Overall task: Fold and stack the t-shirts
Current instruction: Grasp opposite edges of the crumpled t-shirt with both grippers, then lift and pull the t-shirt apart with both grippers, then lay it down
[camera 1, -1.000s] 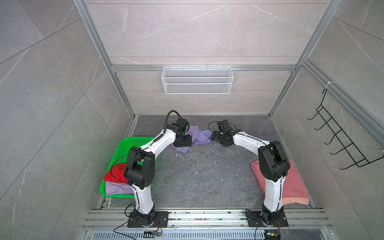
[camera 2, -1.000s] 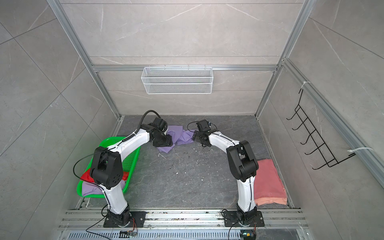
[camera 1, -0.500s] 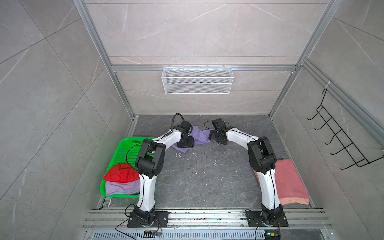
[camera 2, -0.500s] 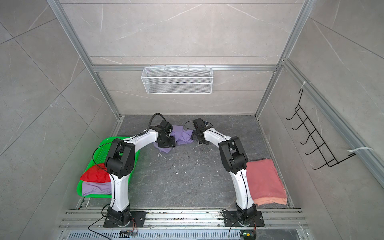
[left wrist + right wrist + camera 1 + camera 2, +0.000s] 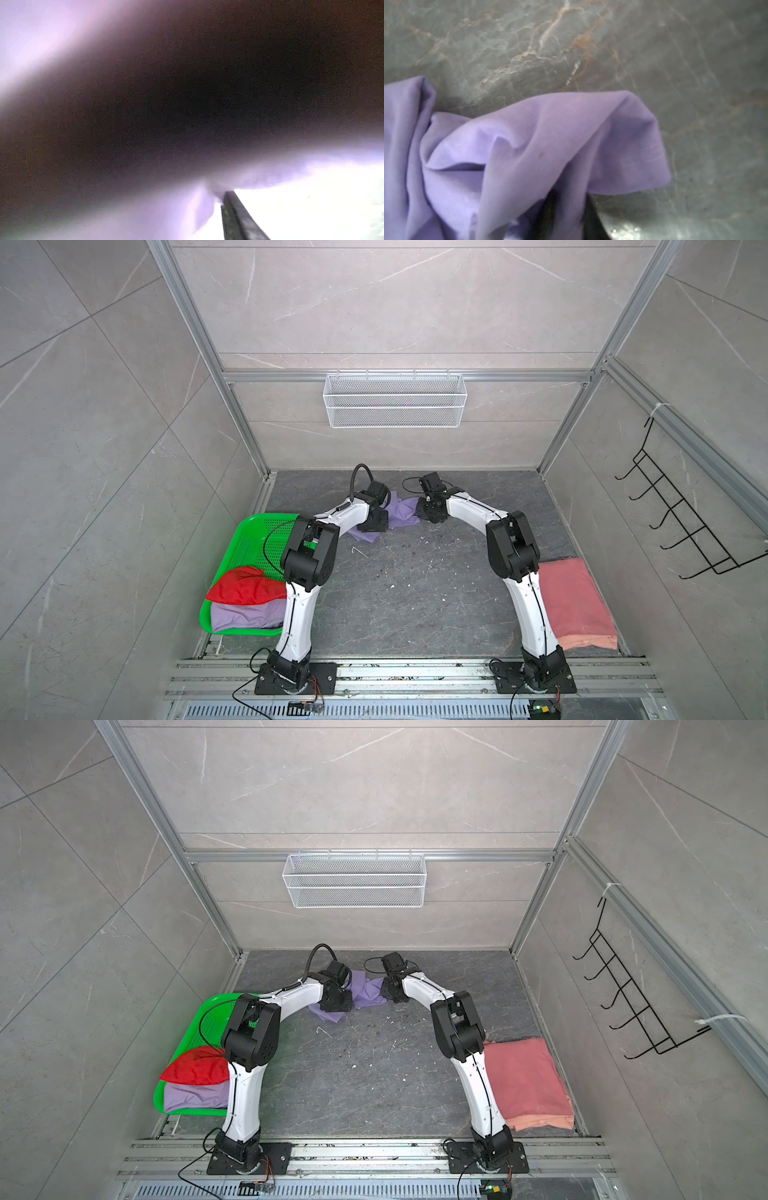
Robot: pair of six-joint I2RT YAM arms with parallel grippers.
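Observation:
A crumpled lavender t-shirt (image 5: 401,510) (image 5: 365,990) lies at the back middle of the table, between both grippers. My left gripper (image 5: 373,524) (image 5: 336,1004) presses down on its left part. In the left wrist view, blurred lavender cloth (image 5: 176,207) covers the lens and gathers at the one finger that shows (image 5: 234,218). My right gripper (image 5: 428,512) (image 5: 391,992) sits at the shirt's right edge. In the right wrist view a fold of that shirt (image 5: 550,135) runs down between the dark fingers of my right gripper (image 5: 566,212), which is still closing on it.
A folded salmon-pink t-shirt (image 5: 575,605) (image 5: 525,1085) lies front right. The green basket (image 5: 253,531) at the left holds a red t-shirt (image 5: 247,587) on a lavender one (image 5: 245,614). A white wire basket (image 5: 395,400) hangs on the back wall, and a black hook rack (image 5: 681,526) on the right wall.
Both arms have stretched farther back and down. Both grippers have settled onto the lavender shirt and are still closing on its cloth.

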